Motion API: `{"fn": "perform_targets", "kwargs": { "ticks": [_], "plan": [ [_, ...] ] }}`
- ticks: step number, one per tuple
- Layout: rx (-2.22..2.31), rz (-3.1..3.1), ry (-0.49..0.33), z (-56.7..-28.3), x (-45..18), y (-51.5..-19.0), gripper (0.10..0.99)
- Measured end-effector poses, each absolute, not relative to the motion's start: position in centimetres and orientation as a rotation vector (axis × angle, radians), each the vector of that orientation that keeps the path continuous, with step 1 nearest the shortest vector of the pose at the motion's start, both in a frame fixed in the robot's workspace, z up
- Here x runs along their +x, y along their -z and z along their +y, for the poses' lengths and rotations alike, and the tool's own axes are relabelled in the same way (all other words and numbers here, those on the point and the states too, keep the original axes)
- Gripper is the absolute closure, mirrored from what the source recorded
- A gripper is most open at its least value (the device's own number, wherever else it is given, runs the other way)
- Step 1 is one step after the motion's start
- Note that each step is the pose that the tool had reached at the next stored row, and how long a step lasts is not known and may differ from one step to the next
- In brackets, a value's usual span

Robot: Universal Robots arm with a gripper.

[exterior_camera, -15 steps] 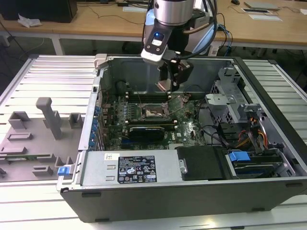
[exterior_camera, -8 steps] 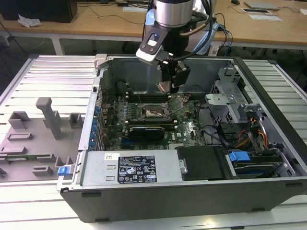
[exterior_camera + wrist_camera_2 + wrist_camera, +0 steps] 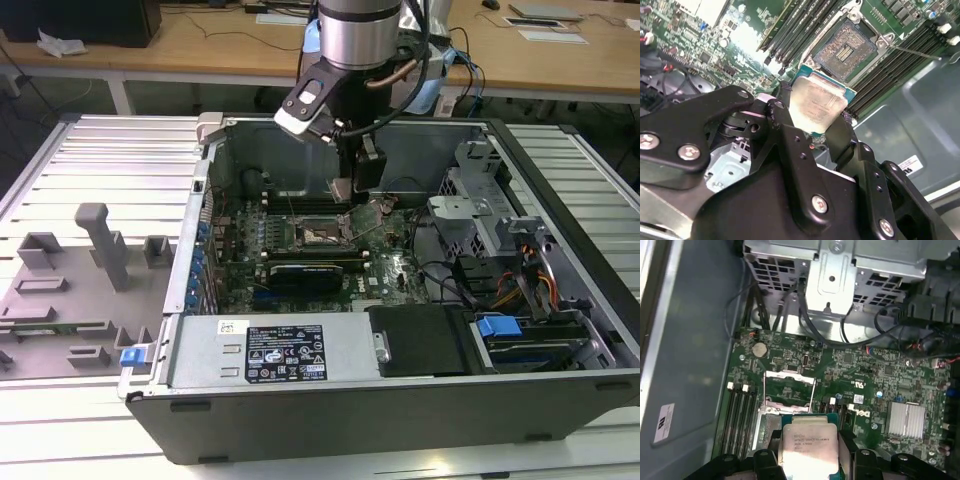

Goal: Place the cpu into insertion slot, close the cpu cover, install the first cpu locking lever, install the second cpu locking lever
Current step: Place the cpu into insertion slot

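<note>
Gripper (image 3: pixel 815 122) is pinching the cpu (image 3: pixel 817 102) by its edges between both black fingers (image 3: pixel 790 135), so they're closed down narrow on the chip, and it's hanging tilted over the green motherboard (image 3: pixel 865 370) inside the open pc case (image 3: pixel 400 420). In the second wrist view the insertion slot (image 3: pixel 847 47) is sitting uncovered just beyond the chip, contact grid showing, and the cpu isn't touching it yet
</note>
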State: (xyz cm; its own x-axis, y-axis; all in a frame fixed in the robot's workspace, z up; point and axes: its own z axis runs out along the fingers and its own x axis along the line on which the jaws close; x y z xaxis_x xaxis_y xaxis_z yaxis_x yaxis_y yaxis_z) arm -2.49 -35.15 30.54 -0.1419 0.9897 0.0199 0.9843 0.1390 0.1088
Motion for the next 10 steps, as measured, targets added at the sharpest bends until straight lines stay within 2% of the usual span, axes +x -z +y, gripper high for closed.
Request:
{"fn": "perform_targets", "kwargs": {
  "ticks": [10],
  "plan": [
    [2.097, 2.253, -0.143, -34.6, -3.4, -28.3, 0.553]
  ]
}}
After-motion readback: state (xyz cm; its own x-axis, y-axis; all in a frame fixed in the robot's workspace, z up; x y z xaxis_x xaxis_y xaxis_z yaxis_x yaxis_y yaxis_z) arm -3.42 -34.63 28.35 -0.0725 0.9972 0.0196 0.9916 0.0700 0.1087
